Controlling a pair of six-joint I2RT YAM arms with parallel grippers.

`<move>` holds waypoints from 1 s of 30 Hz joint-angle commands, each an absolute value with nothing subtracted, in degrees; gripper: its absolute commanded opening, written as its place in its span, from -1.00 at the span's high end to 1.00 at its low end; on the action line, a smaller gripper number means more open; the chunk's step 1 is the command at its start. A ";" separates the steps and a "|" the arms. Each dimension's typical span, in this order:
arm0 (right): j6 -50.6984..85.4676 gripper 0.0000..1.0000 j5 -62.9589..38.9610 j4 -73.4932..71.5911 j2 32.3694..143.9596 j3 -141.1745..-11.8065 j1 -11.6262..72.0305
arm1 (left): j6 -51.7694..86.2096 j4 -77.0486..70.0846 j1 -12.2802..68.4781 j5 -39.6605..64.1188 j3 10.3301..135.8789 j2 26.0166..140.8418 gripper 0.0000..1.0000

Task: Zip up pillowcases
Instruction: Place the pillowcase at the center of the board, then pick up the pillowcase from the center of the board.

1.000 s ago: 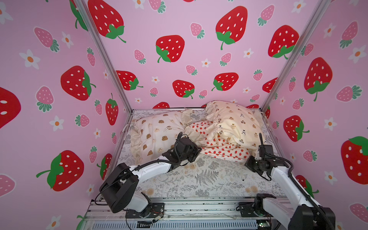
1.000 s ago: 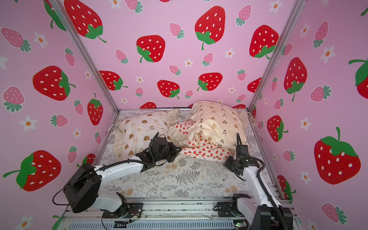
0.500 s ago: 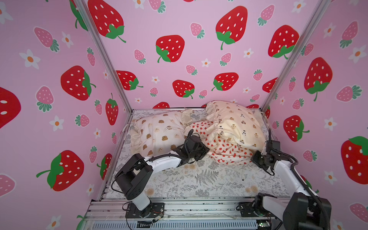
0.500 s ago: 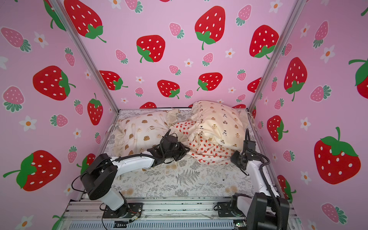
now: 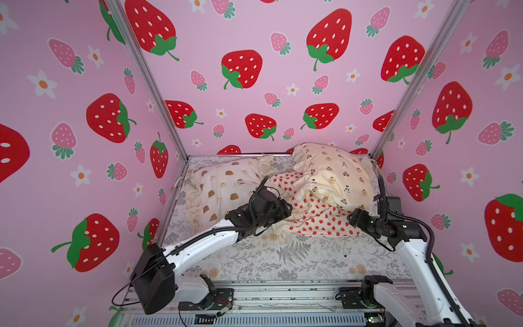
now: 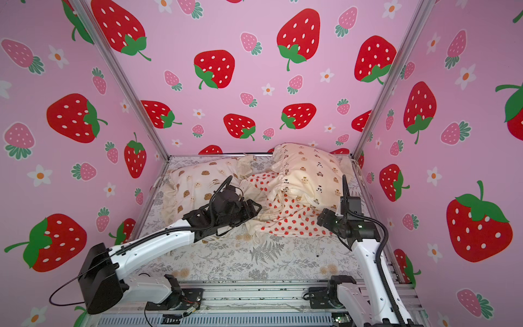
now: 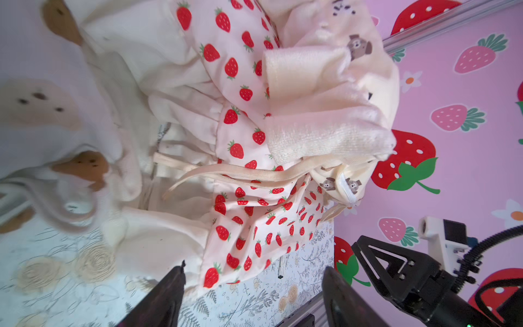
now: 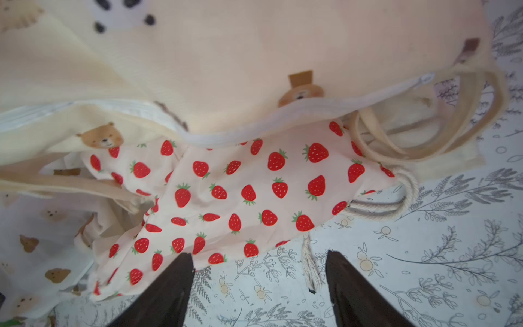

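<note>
Fern-print sheet (image 5: 297, 254) covers the desk. Three pillowcases sit at its back, all soft, light, frilly cotton. The brown-bear pillowcase (image 5: 220, 189) is at the left. The plump cream bear-and-panda pillowcase (image 5: 334, 175) lies on the strawberry pillowcase (image 5: 319, 220). The cloth will probably bunch and slip. Best to pinch the seam beside a zip and pull the tab. The cream one's white zip tape (image 8: 325, 102) shows, but no tab is visible. Left jaws and right jaws stand apart, empty, near the strawberry edge.

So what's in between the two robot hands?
The strawberry pillowcase lies between the left hand and the right hand, seen in both top views.
</note>
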State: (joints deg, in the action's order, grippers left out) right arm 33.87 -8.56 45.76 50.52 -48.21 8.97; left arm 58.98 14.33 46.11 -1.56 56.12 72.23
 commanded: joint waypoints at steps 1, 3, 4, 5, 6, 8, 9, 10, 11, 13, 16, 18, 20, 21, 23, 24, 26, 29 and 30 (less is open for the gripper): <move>34.47 -0.62 -6.16 52.18 50.65 -51.23 14.95 | 51.27 27.73 45.21 -10.89 55.57 64.34 -0.66; 35.28 -0.62 -6.37 51.75 51.55 -52.25 19.24 | 50.72 33.23 44.23 -14.79 55.10 59.94 -0.69; 36.35 -0.62 -6.34 50.97 51.85 -52.54 21.90 | 50.56 35.74 43.47 -16.21 54.61 57.64 -0.70; 37.37 -0.62 -5.99 49.51 53.55 -52.71 24.96 | 50.49 37.83 42.59 -17.35 54.06 55.54 -0.71; 38.44 -0.62 -5.18 48.24 54.60 -52.81 27.99 | 50.66 39.42 41.52 -18.03 53.53 53.70 -0.72; 40.45 -0.62 -2.64 45.35 57.76 -53.06 35.41 | 50.71 42.23 38.57 -18.24 52.37 50.18 -0.74; 40.96 -0.62 -1.93 42.66 59.60 -53.21 38.23 | 50.88 43.55 37.27 -18.14 52.04 49.13 -0.75; 41.29 -0.61 -1.52 40.54 62.14 -53.51 41.15 | 51.18 45.13 35.59 -18.01 51.85 47.97 -0.75; 41.50 -0.59 -1.29 38.25 64.75 -53.89 43.59 | 51.27 46.75 34.05 -17.86 51.77 47.07 -0.75; 41.57 -0.57 -0.89 33.93 69.78 -55.00 47.86 | 51.64 49.15 31.35 -17.89 51.47 45.51 -0.75; 40.00 -0.55 0.23 28.89 77.12 -58.69 53.11 | 50.90 49.83 26.04 -17.02 49.93 44.06 -0.75; 39.20 -0.55 0.75 27.33 82.15 -62.31 54.93 | 50.34 49.39 20.57 -13.66 48.87 44.28 -0.75; 38.53 -0.48 0.60 25.84 87.10 -66.22 56.03 | 49.88 48.43 14.19 -8.98 47.57 44.61 -0.75; 38.21 -0.42 1.05 25.55 89.11 -68.34 56.37 | 49.77 47.76 12.14 -7.30 46.82 44.65 -0.75; 37.80 -0.36 3.00 24.91 93.91 -72.19 56.60 | 50.25 46.55 7.56 -4.49 44.97 44.32 -0.75; 38.10 -0.33 4.29 24.96 95.91 -73.82 56.60 | 50.32 45.53 6.09 -3.42 44.01 44.06 -0.75; 38.88 -0.28 4.94 24.73 100.31 -77.54 56.60 | 50.61 43.49 2.17 -0.81 41.65 44.33 -0.75; 39.99 -0.22 6.21 24.81 105.34 -82.31 56.34 | 50.79 40.75 -5.36 5.86 38.75 45.61 -0.68; 39.72 -0.22 5.83 24.15 106.72 -83.10 56.13 | 51.10 40.17 -7.24 6.91 37.83 45.83 -0.65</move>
State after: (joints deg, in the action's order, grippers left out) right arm 38.89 3.42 25.04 104.29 -80.42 56.40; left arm 50.85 42.68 -3.09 0.47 39.68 45.32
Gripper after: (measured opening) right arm 0.611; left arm 0.830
